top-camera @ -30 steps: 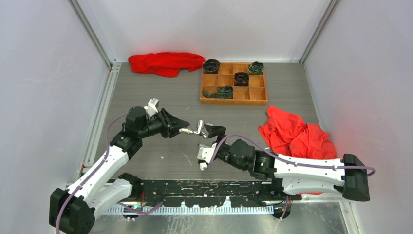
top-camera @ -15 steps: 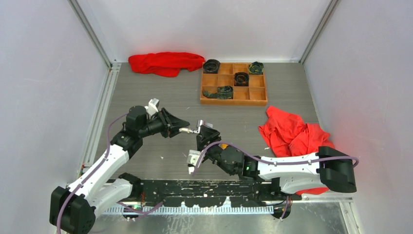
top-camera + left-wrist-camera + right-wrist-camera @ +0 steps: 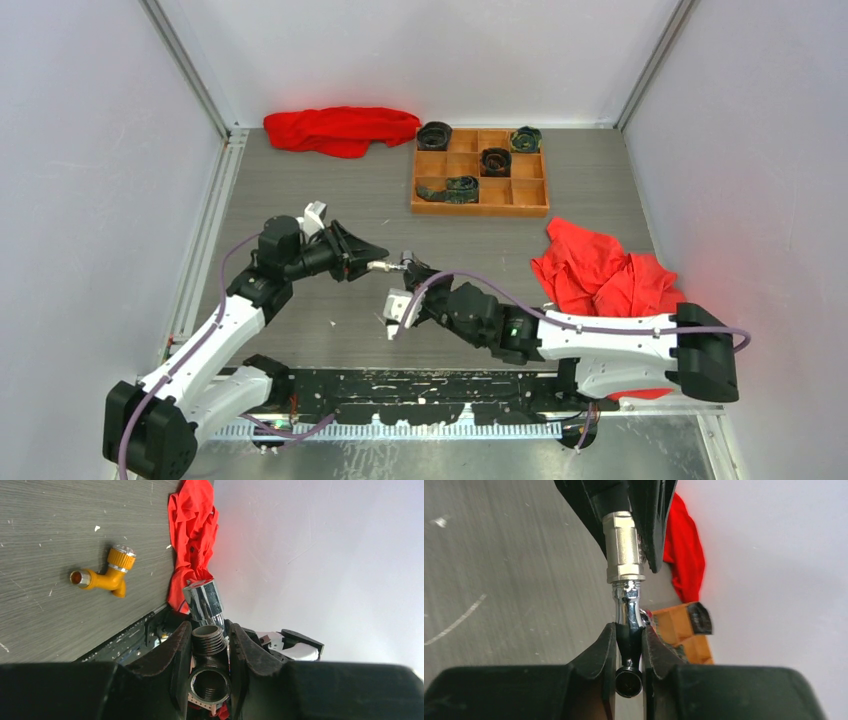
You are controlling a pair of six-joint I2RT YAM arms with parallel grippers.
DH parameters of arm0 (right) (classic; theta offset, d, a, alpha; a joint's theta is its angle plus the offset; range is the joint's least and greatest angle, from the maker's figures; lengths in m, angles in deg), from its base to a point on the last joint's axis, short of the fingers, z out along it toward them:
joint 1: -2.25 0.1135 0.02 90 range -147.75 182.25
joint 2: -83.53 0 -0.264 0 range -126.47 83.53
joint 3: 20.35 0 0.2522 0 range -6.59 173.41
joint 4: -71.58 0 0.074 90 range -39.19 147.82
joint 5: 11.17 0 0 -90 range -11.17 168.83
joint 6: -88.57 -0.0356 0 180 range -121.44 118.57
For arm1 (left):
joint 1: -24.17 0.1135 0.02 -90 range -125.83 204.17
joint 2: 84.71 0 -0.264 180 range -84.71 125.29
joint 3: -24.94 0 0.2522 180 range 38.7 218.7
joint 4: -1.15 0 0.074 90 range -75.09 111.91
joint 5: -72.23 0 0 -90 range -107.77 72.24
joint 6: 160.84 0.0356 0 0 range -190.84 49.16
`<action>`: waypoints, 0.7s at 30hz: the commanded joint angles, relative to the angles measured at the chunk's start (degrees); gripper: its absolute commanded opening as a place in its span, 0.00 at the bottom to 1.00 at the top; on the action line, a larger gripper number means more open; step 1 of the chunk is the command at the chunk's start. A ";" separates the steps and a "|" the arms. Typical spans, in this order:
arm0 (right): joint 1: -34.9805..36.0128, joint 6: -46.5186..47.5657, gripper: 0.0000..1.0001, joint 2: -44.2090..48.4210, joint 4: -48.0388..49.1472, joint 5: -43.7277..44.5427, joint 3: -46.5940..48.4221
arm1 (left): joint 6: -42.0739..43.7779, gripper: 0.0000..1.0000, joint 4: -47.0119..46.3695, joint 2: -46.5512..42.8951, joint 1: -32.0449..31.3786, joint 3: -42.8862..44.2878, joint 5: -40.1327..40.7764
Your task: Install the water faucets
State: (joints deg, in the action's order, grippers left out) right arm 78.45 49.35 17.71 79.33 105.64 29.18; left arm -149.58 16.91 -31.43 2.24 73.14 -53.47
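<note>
Overhead, the left hand and right hand meet tip to tip just toward 7 o'clock of the middle of the bench. The silver faucet is a small bright sliver between them, and how each hand grips is too small to read from there.

The right wrist view settles it. The right hand is closed on the faucet's thin handle, while the left hand comes in from 12 o'clock, clamped on the stubby silver body. The left wrist view shows the other end: that hand pinches a threaded part, and the chrome barrel stands out beyond it toward 12 o'clock.

Only the left wrist view shows the orange faucet. It lies on its side on the bench under the right arm, near a red cloth but apart from it; overhead it cannot be seen.

Overhead gives the whole tray at 1 o'clock, with dark rolls in several compartments, where the right wrist view catches only a corner. It also shows a second red cloth at 11 o'clock.
</note>
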 commanded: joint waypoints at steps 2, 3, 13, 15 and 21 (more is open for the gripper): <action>-4.47 -21.52 0.01 3.78 -12.11 -24.22 8.26 | -0.93 0.00 -8.46 -0.78 0.22 2.09 -2.32; -5.93 -24.37 0.01 3.93 -13.16 -27.88 8.73 | -0.97 0.00 -8.83 -0.67 0.18 2.05 -2.49; -19.77 -48.48 0.01 0.44 -17.27 -57.42 13.47 | 0.13 0.00 -10.76 0.11 0.25 2.44 -4.63; -23.55 -55.32 0.01 -1.77 -16.68 -65.92 14.98 | 1.39 0.00 -11.37 0.62 0.22 2.91 -6.16; -32.43 -82.63 0.01 -11.60 -7.61 -89.31 16.81 | 3.44 0.00 -12.50 1.20 0.40 3.36 -8.13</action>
State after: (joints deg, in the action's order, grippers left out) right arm 47.63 -8.53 11.96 59.88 43.61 42.51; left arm -146.52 14.94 -29.86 3.53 73.14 -55.81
